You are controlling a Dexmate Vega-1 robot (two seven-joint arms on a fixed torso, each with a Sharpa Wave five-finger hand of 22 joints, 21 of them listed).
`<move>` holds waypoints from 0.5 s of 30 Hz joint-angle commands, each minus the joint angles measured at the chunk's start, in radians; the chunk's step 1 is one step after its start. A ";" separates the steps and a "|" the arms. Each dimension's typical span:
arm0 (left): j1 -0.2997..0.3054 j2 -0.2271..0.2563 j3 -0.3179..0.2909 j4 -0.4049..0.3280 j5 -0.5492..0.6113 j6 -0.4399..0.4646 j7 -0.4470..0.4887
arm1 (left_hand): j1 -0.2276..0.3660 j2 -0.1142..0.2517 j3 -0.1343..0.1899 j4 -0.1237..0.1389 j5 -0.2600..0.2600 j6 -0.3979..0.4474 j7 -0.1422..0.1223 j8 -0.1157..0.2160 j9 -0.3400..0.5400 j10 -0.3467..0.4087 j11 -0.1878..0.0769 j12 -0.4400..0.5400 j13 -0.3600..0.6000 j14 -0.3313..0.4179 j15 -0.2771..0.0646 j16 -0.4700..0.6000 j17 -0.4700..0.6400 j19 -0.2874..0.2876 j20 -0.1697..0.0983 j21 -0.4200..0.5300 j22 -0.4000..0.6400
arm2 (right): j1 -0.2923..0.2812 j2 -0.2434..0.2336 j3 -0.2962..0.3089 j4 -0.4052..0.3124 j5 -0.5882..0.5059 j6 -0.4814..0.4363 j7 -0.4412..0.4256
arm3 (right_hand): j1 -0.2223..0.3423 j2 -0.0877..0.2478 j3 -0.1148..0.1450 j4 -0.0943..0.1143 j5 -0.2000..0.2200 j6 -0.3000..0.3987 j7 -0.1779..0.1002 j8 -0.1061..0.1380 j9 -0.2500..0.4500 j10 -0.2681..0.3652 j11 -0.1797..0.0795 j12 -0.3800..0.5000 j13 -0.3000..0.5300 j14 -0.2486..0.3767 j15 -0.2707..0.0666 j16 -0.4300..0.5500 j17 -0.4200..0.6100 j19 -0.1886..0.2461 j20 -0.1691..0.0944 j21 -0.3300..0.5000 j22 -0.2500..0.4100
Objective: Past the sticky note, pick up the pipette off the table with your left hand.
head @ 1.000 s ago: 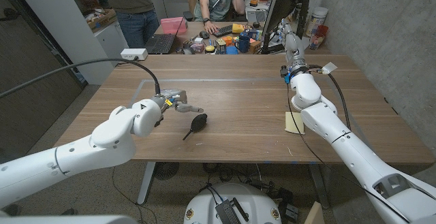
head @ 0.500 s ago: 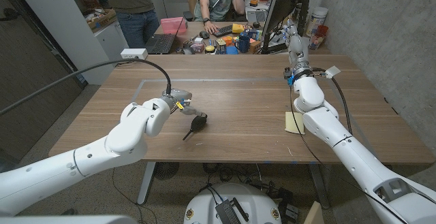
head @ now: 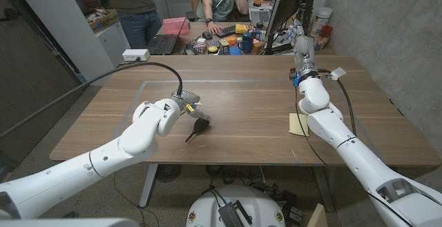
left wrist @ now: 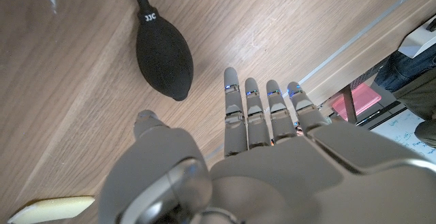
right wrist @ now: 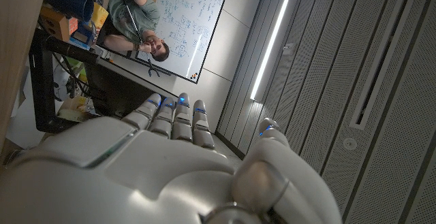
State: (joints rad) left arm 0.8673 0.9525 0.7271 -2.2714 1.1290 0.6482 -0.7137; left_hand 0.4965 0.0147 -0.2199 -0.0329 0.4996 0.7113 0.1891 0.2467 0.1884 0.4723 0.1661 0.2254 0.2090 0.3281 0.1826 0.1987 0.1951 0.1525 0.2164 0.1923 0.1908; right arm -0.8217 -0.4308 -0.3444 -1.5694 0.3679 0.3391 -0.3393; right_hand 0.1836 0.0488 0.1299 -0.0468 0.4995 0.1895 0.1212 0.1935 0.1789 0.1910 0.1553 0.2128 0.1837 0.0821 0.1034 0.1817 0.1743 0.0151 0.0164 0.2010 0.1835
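Over the last second the left hand (head: 194, 107) has moved only a little sideways and down, staying just beside the pipette's black bulb. In the left wrist view the fingers (left wrist: 262, 108) are straight, side by side and stretched out, the thumb stands apart from them, and nothing is between them; the hand holds nothing. The bulb lies just off the fingertips on the thumb side, near but not touching, with its thin stem running away from the hand. I judge the reach close to done and the grasp not yet begun: the fingers would need to come down and close round the bulb.

The right hand (head: 297, 41) is raised at the far right end of the table, well apart from everything on it (it has drifted only slightly). The right wrist view shows its fingers together and extended with no object in them.

Counted: one pipette, one yellow sticky note (head: 298, 124) lying near the right forearm and well away from the left hand, two robot hands, two people behind the table
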 commanded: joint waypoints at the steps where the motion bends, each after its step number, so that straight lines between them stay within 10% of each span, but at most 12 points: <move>1: 0.028 -0.066 -0.043 0.031 0.032 -0.069 -0.070 | -0.009 -0.001 -0.007 0.002 0.006 -0.001 0.018 -0.003 0.004 -0.002 -0.004 -0.003 0.003 -0.004 0.003 -0.003 0.003 -0.006 0.002 -0.002 0.000 | 0.013 0.009 0.004 0.026 0.007 0.001 -0.002 | -0.001 -0.004 -0.003 0.000 0.004 0.002 -0.002 -0.001 0.004 0.000 0.000 -0.001 0.002 -0.006 0.002 -0.002 0.002 0.000 0.005 -0.001 0.002; 15: 0.063 -0.102 -0.041 0.033 0.104 -0.047 -0.146 | -0.009 0.002 -0.010 0.003 0.009 0.006 0.017 -0.004 0.005 -0.001 -0.003 -0.003 0.003 -0.004 0.005 -0.002 0.002 -0.012 0.002 -0.001 0.001 | 0.002 0.014 0.016 0.041 0.010 0.031 -0.014 | -0.002 -0.004 -0.005 -0.001 0.006 0.002 -0.004 -0.001 0.004 0.000 0.000 -0.001 0.002 -0.007 0.002 -0.002 0.002 -0.001 0.009 -0.001 0.002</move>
State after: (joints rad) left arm 0.9120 0.8815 0.6812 -2.2467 1.1699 0.5986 -0.7925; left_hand 0.4960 0.0152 -0.2238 -0.0290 0.5043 0.7112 0.1890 0.2467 0.1883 0.4724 0.1660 0.2256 0.2091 0.3245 0.1862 0.1988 0.1952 0.1440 0.2180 0.1923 0.1909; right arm -0.8054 -0.4234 -0.3417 -1.5461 0.3714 0.3425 -0.3416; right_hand 0.1836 0.0488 0.1299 -0.0467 0.4990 0.1894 0.1213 0.1935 0.1789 0.1910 0.1554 0.2128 0.1837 0.0821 0.1033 0.1817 0.1743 0.0151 0.0163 0.2011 0.1836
